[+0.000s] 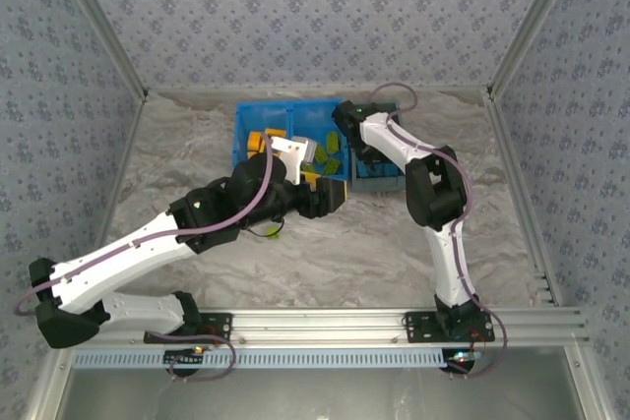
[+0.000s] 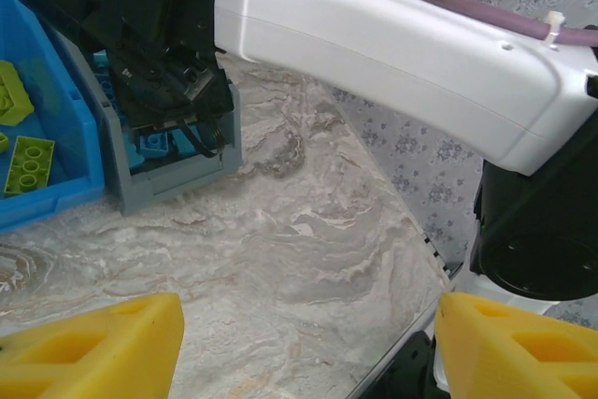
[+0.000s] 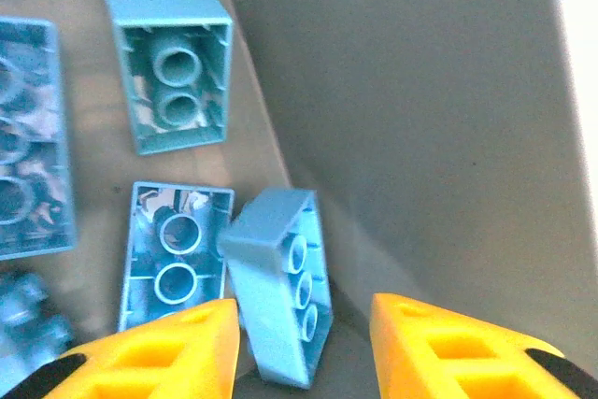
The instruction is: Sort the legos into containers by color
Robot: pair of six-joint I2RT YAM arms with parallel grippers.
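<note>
Two tools, top view: the left tool hangs over the worktop, just short of the containers. The right tool is down inside the grey bin.
Containers, top view: the blue bin lies beyond the left tool. It holds orange legos in one compartment and lime green legos in the other.
Left tool, left wrist view: its fingers are spread wide with nothing between them and bare worktop below.
Ahead of the left tool: the grey bin sits up and to the left with light blue legos inside. The right arm reaches into this bin, and the blue bin is just beside it.
Right tool, right wrist view: its fingers are parted and grip nothing.
Tilted brick: a light blue brick stands on edge between the tips, close against one with a clear gap to the other. It is by the bin's wall.
Other bricks: more light blue bricks lie ahead of the tool, undersides up.
Step in hand: most likely the end of dropping a light blue brick into the grey bin.
Next move: lift the right tool straight up so it snags neither the tilted brick nor the wall.
Remaining legos: I cannot tell whether any are loose, because the arms cover part of the worktop.
Between views: the right wrist view settles that the brick is free, a spot the arm covers from above. The top view gives the colour layout.
</note>
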